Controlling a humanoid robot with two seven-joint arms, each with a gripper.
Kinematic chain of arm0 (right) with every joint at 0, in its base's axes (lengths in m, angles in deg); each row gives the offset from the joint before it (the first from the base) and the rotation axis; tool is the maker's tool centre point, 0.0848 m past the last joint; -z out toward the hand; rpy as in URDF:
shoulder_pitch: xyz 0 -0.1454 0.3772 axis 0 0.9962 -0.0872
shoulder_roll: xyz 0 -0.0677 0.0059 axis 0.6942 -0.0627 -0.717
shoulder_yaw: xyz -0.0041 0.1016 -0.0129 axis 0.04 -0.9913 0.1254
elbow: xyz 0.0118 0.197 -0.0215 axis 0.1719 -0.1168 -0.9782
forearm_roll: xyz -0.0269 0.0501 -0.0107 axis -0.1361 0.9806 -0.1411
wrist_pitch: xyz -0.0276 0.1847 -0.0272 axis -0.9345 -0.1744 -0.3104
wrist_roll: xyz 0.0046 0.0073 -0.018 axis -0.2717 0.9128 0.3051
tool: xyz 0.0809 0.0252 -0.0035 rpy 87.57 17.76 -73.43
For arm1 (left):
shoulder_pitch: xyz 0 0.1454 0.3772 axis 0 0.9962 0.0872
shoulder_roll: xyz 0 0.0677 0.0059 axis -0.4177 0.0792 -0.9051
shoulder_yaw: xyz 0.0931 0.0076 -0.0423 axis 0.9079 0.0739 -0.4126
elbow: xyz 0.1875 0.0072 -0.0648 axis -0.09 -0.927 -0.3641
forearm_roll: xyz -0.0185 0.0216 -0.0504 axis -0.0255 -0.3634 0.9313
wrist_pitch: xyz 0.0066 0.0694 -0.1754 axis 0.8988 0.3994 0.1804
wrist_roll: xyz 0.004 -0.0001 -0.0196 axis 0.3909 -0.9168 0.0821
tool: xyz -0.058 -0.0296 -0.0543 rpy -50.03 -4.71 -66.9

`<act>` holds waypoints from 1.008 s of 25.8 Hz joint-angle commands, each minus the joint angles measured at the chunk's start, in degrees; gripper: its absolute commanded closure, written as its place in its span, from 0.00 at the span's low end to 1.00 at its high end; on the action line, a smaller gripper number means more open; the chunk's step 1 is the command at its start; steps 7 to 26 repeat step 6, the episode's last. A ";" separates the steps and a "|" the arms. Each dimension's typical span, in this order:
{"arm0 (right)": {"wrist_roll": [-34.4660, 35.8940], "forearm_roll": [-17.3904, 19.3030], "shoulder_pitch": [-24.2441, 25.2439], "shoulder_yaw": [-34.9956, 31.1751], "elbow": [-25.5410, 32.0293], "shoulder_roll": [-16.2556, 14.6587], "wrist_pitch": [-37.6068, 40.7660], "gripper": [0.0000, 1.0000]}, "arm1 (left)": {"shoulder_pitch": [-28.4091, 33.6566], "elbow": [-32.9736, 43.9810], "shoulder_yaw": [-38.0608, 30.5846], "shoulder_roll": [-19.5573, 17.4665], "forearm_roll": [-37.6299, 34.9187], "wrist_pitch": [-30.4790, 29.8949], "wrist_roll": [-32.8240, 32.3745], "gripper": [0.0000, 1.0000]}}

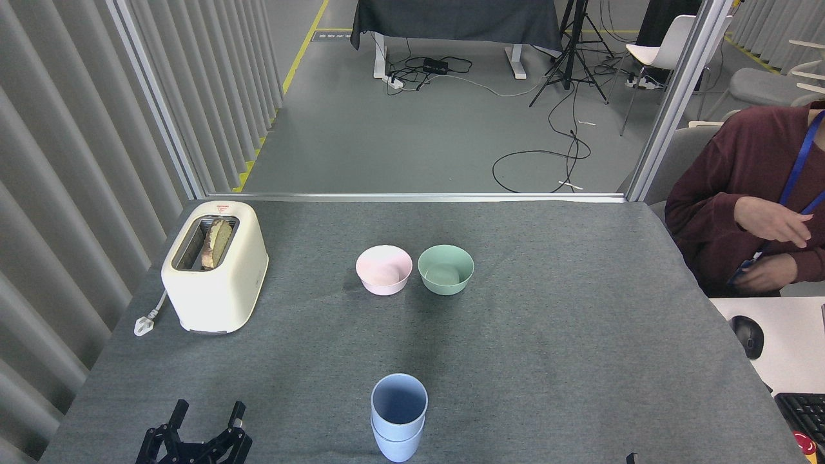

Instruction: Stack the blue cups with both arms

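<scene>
Bottom left, your left gripper (pixel 206 419) has its fingers (pixel 238 415) spread apart, empty, low over the worktop (pixel 548 361). Right gripper: only a dark tip at the bottom edge, can't tell its state. Blue cups (pixel 398 415) sit nested, upright, front centre, well apart from both.

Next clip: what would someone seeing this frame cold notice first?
Probably the two blue cups, already nested one inside the other at the table's near edge, with nothing holding them. Behind them a pink bowl and a green bowl sit side by side, and a cream toaster with bread in its slot stands far left.
</scene>
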 commanded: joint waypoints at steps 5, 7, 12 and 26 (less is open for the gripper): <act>0.30 -1.46 0.23 2.78 0.04 0.03 0.13 0.00 | 3.14 0.06 0.72 -1.40 -0.55 -1.99 3.27 0.00; 0.48 -1.55 0.14 3.05 0.13 0.03 0.13 0.00 | 3.23 0.23 0.72 -1.40 -0.46 -1.90 3.27 0.00; 0.48 -1.55 0.14 3.05 0.13 0.03 0.13 0.00 | 3.23 0.23 0.72 -1.40 -0.46 -1.90 3.27 0.00; 0.48 -1.55 0.14 3.05 0.13 0.03 0.13 0.00 | 3.23 0.23 0.72 -1.40 -0.46 -1.90 3.27 0.00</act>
